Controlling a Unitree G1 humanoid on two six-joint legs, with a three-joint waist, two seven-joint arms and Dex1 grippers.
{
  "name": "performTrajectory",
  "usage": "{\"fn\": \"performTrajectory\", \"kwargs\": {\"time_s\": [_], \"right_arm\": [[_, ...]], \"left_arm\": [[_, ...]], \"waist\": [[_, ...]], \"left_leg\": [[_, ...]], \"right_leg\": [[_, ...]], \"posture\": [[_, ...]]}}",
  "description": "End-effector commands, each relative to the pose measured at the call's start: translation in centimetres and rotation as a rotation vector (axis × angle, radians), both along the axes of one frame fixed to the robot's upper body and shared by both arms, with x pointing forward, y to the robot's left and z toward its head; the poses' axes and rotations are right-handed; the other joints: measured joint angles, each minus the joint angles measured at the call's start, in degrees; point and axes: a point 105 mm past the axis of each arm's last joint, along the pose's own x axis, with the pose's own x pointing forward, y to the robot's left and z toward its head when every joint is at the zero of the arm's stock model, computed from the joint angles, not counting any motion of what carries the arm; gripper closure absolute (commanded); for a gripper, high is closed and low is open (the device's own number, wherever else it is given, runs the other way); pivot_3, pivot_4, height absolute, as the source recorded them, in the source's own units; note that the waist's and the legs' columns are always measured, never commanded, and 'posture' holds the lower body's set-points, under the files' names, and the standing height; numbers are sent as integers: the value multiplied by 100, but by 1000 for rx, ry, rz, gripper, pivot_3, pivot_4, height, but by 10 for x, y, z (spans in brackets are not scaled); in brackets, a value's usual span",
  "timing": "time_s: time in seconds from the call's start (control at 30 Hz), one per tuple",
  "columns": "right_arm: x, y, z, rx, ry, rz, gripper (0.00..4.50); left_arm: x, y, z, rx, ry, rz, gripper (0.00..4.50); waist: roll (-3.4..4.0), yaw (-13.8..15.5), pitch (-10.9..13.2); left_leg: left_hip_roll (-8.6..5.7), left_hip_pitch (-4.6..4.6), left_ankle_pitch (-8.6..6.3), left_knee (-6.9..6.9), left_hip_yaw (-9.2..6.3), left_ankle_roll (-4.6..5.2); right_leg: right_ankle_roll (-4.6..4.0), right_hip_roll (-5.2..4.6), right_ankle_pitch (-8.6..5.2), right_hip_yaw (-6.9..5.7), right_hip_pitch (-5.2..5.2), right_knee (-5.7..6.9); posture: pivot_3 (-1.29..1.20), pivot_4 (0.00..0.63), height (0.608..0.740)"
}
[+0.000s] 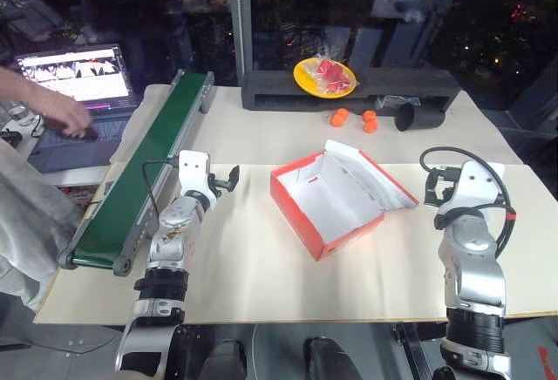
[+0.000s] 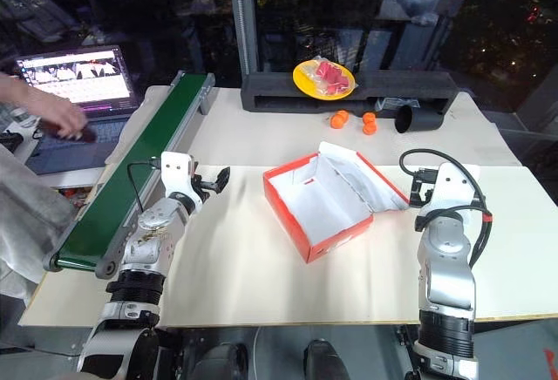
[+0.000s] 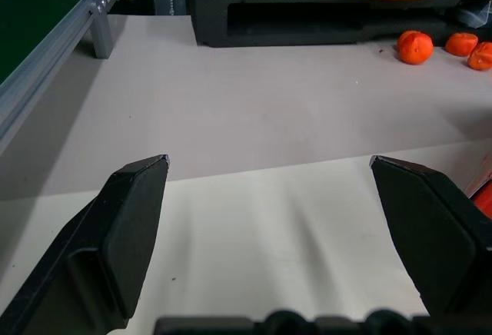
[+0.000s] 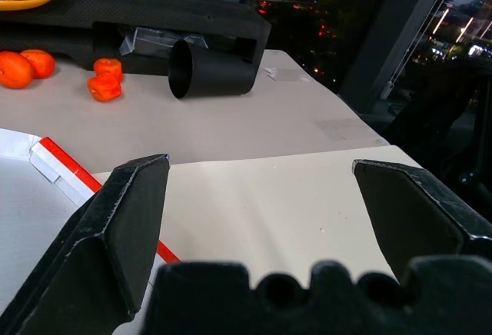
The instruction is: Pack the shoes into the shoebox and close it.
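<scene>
The shoebox (image 1: 353, 234) lies open at the middle of the table, red-orange outside and white inside, with its lid flap and white tissue paper (image 1: 370, 178) folded toward the right. The shoes are out of view. My left gripper (image 1: 228, 179) hovers open to the left of the box, with bare table between its fingers (image 3: 138, 220). To the right of the box, close to the lid's edge (image 4: 65, 164), my right gripper (image 1: 433, 188) is open and holds nothing.
A green conveyor belt (image 1: 144, 171) runs along the left side. A laptop (image 1: 74, 79) and a person's hand (image 1: 61, 114) are beyond it. At the back stand a yellow plate (image 1: 324, 78) on a black stand, several small oranges (image 1: 353, 118) and a tipped black cup (image 1: 417, 117).
</scene>
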Motion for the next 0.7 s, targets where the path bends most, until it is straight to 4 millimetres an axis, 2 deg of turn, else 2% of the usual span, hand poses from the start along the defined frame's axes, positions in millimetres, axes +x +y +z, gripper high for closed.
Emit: {"fn": "performTrajectory", "kwargs": {"time_s": [0.03, 0.1, 0.17, 0.23, 0.27, 0.37, 0.43, 0.47, 0.57, 0.7], "right_arm": [[4, 17, 21, 4, -52, 110, 9], [12, 61, 28, 96, -36, 362, 9], [6, 103, 42, 193, -43, 626, 9], [-17, 150, 54, 230, -10, 950, 9], [-31, 167, 56, 207, 24, 1078, 9], [-57, 192, 47, 153, 136, 1290, 9], [-86, 211, 28, 97, 267, 1480, 9], [-93, 214, 19, 64, 319, 1519, 9], [-97, 221, 0, 14, 412, 1554, 9], [-91, 226, -6, -11, 417, 1547, 9]], "left_arm": [[4, -3, 17, 27, -69, -22, 0], [5, 12, 23, 19, -90, -3, 0], [4, 35, 28, -1, -101, 31, 0], [2, 60, 22, 34, -53, 49, 0], [1, 72, 18, 68, -22, 54, 0], [-2, 91, 13, 103, 14, 83, 0], [-4, 111, 5, 165, 87, 112, 0], [-5, 116, 1, 191, 114, 107, 0], [-7, 121, -6, 214, 171, 78, 0], [-5, 121, 0, 207, 174, 65, 0]], "waist": [[0, 3, 0], [0, -18, 0], [2, -81, 1], [4, -126, 2], [4, -131, 3], [4, -101, 3], [1, 1, 2], [0, 28, 3], [-3, 39, 4], [-4, 51, 4]], "left_leg": [[0, 0, 0, 0, 0, 0], [0, 0, 0, 0, 0, 0], [4, 2, 0, 0, 2, 0], [12, 2, 0, -1, -8, 0], [15, 1, 0, -1, -16, 1], [14, -2, -2, -5, -34, 3], [7, -4, -3, -4, -37, 3], [4, -6, -3, -3, -37, 3], [5, -10, -2, -2, -37, 2], [7, -6, -1, 4, -36, 1]], "right_leg": [[0, 0, 0, 0, 0, 0], [0, 0, 0, 0, 1, 0], [0, 4, 1, 4, -3, 2], [-2, 14, 0, 1, -4, 9], [-3, 18, 0, -4, -4, 11], [-5, 13, -2, -30, 3, 6], [-5, 2, -2, -40, 11, -2], [-5, -2, -2, -41, 12, -7], [-6, -2, -3, -44, 5, -6], [-9, 0, -1, -44, 5, 1]], "posture": [[0, 150, 740], [0, 150, 740], [0, 150, 740], [0, 150, 740], [0, 150, 740], [0, 150, 740], [0, 150, 740], [0, 150, 740], [0, 150, 740], [0, 150, 740]]}}
